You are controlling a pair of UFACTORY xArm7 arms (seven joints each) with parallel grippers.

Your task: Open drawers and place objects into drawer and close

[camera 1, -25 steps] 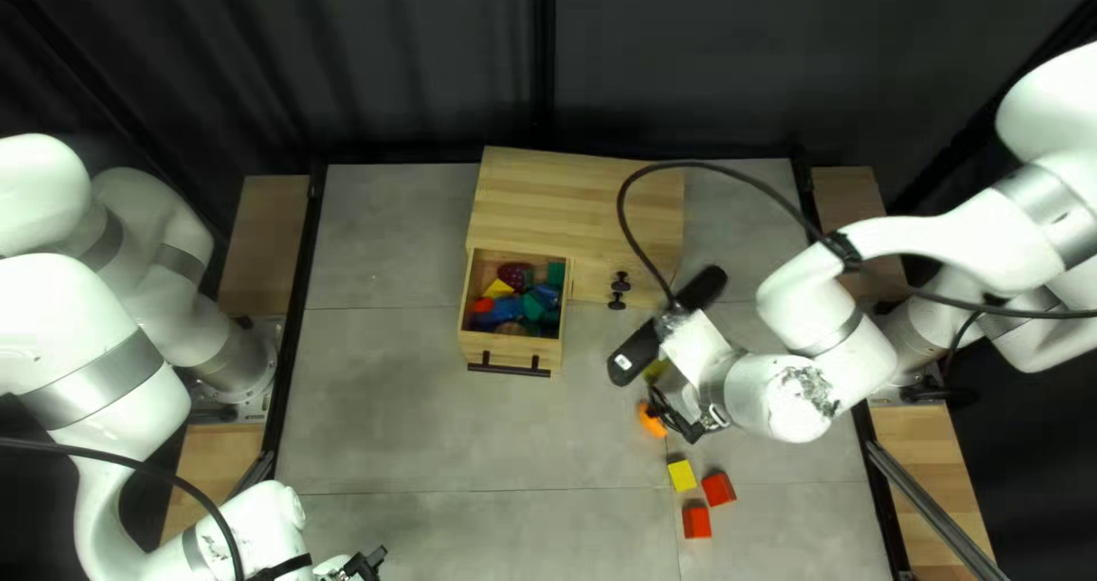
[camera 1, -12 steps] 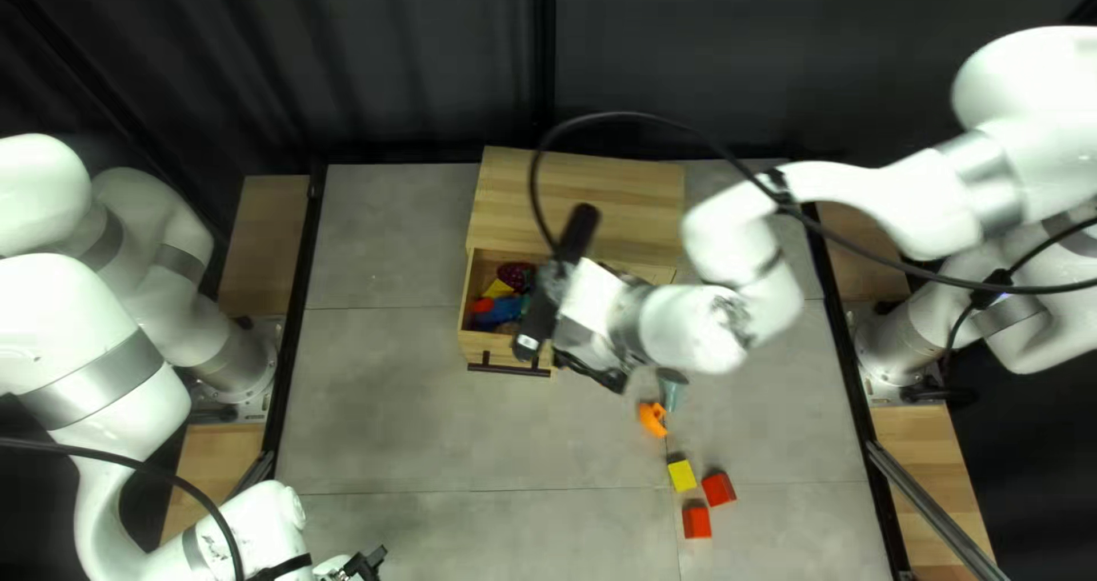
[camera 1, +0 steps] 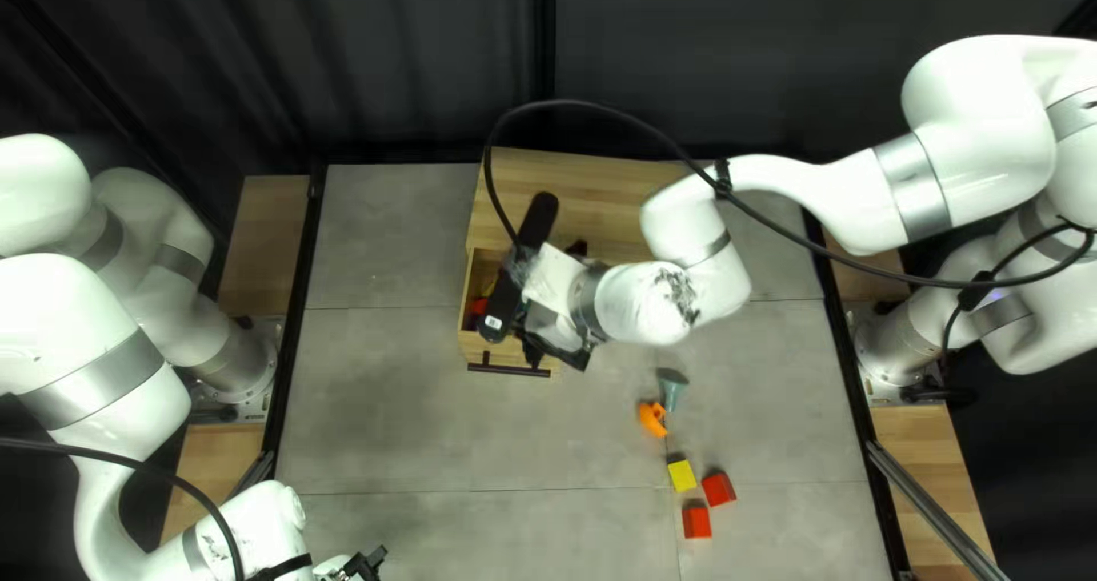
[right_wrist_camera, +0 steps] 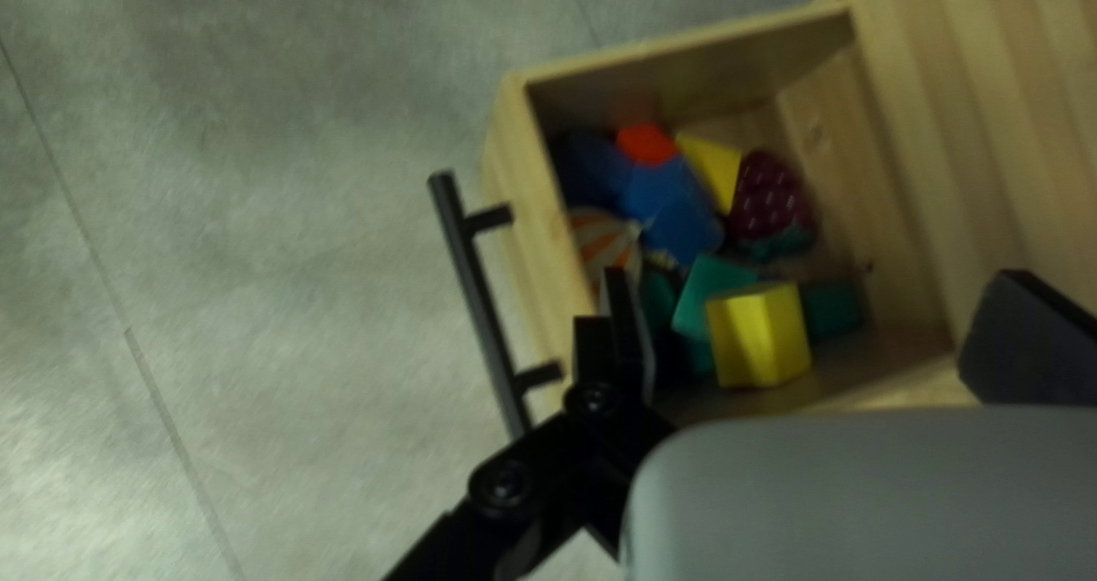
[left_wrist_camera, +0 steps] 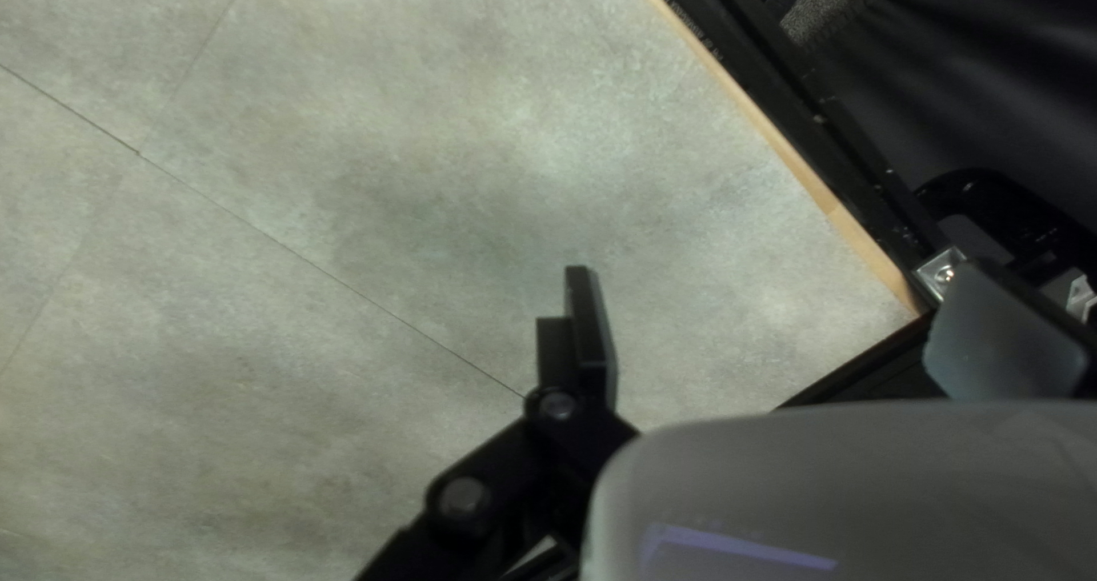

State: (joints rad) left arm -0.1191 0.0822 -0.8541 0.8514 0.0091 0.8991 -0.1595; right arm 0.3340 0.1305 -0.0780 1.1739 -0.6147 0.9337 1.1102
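**Open above the drawer [right_wrist_camera: 529,215]: right gripper [right_wrist_camera: 814,290]**

Between its parted fingers, gripped by neither: yellow block [right_wrist_camera: 760,335], long axis unclear. Far off, also spread, empty: left gripper [left_wrist_camera: 768,270]. Next, probably: retreat with right, the nearer arm, toward red blocks [camera 1: 718,490], lower right of top left view.
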